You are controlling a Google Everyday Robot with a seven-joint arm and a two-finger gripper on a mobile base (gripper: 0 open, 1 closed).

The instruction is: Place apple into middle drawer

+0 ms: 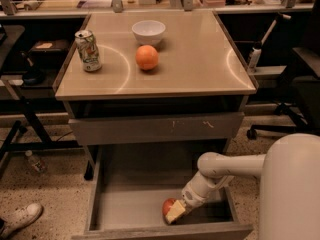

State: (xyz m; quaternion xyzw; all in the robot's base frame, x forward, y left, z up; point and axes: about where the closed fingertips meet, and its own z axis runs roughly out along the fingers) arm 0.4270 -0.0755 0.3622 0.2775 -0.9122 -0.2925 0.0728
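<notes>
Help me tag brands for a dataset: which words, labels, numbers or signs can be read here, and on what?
No text can be read in this view.
On the can: a printed label, too blurred to read.
On the upper drawer front: pale scratches, not writing.
On the gripper, at the apple inside the open middle drawer: no markings visible.
</notes>
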